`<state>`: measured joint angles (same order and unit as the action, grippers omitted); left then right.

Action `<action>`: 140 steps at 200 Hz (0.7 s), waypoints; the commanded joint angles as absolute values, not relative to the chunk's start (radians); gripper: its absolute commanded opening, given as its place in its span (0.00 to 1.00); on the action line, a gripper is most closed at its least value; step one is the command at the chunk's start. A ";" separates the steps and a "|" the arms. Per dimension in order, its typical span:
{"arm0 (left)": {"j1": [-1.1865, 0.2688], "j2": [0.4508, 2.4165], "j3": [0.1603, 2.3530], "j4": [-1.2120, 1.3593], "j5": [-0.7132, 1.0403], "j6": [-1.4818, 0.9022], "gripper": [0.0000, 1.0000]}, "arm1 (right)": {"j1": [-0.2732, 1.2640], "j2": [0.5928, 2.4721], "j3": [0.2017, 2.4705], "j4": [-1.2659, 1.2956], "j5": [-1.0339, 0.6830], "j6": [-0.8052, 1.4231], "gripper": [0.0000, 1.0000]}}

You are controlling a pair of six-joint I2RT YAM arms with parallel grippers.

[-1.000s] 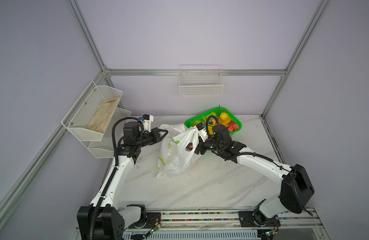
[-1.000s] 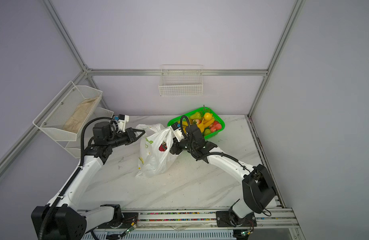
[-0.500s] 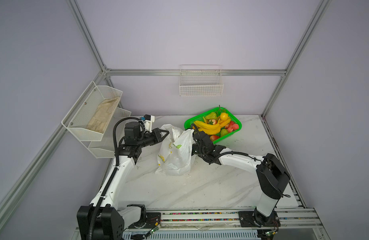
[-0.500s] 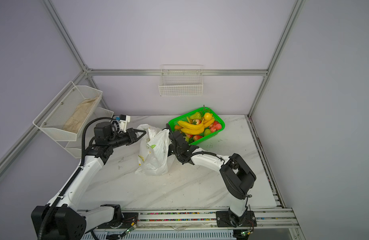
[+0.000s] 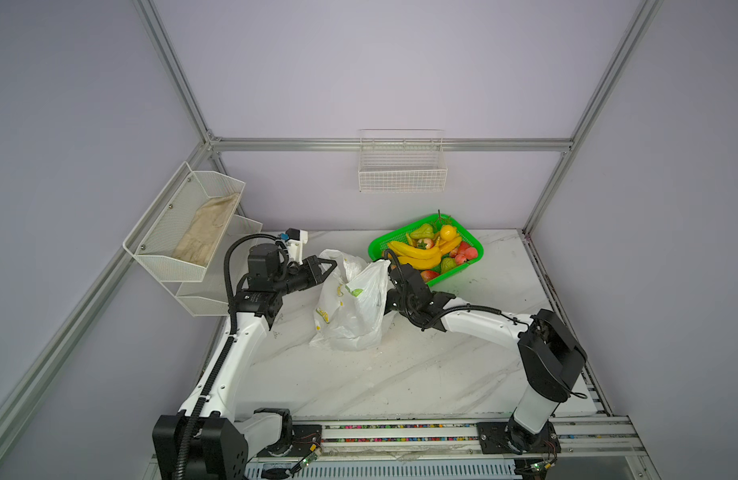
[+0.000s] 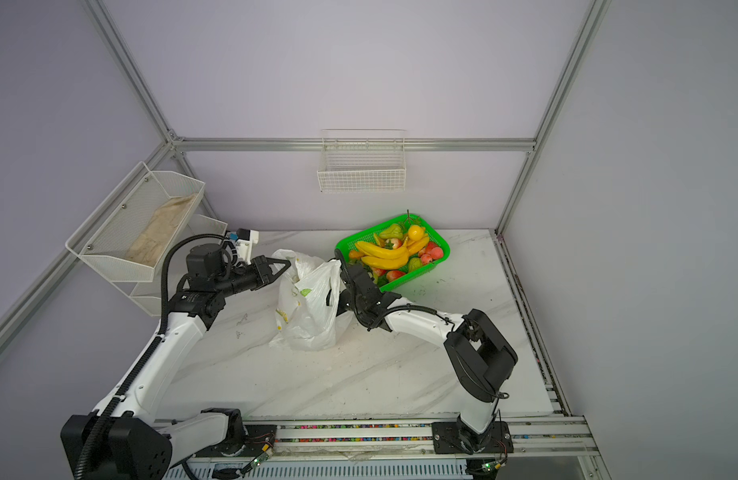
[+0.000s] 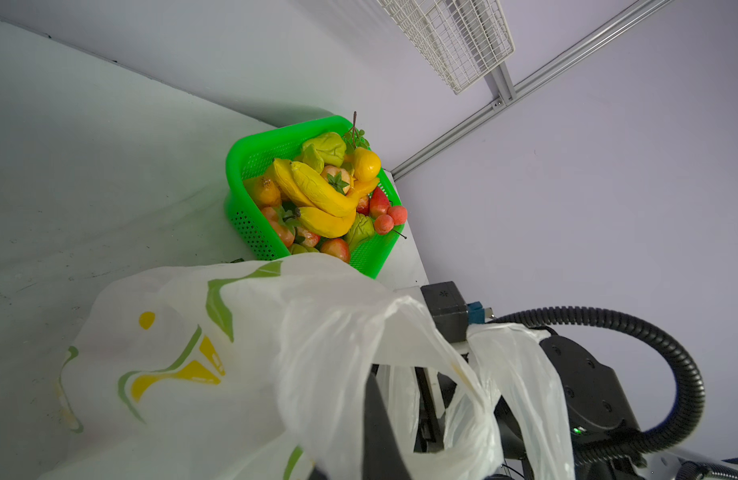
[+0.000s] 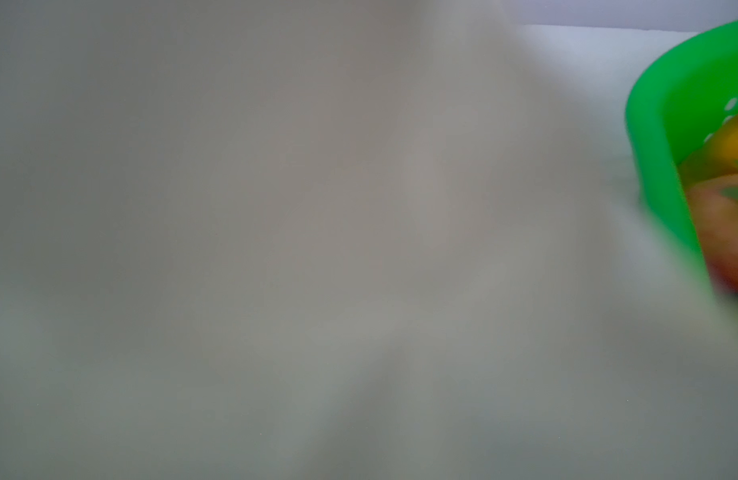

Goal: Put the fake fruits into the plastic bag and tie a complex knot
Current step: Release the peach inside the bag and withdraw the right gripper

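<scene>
The white plastic bag (image 5: pixel 350 307) with lemon print stands on the marble table in both top views (image 6: pixel 307 309). My left gripper (image 5: pixel 332 266) is shut on its upper left rim and holds the mouth up; the film drapes over a dark finger (image 7: pixel 380 432). My right gripper reaches into the bag's mouth from the right, and its wrist (image 5: pixel 404 291) presses against the bag's side. Its fingers are hidden by the film, which fills the right wrist view (image 8: pixel 276 249). The fake fruits (image 5: pixel 425 251), bananas, red and green ones, lie heaped in the green basket (image 5: pixel 377 245) behind the bag.
A wire shelf (image 5: pixel 151 249) on the left wall holds a beige cloth (image 5: pixel 205 232). A white wire basket (image 5: pixel 402 174) hangs on the back wall. The green basket's rim (image 8: pixel 658 124) lies close beside my right wrist. The arm rail (image 5: pixel 400 432) runs along the table's front edge.
My right gripper, which held a red fruit at the bag's mouth, has dropped into the bag and its forearm has lowered. The fruit no longer shows. My left gripper has stayed put.
</scene>
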<state>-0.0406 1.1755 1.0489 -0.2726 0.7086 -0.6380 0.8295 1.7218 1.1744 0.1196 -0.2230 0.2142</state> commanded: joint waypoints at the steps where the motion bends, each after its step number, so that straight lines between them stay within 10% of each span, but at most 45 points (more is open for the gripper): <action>1: -0.040 1.144 1.019 -0.257 0.693 -0.604 0.00 | 0.828 1.635 1.152 0.088 -0.195 0.193 0.76; 140: -0.005 1.151 1.046 -0.327 0.630 -0.563 0.00 | 0.772 1.249 0.993 0.076 -0.504 0.102 0.70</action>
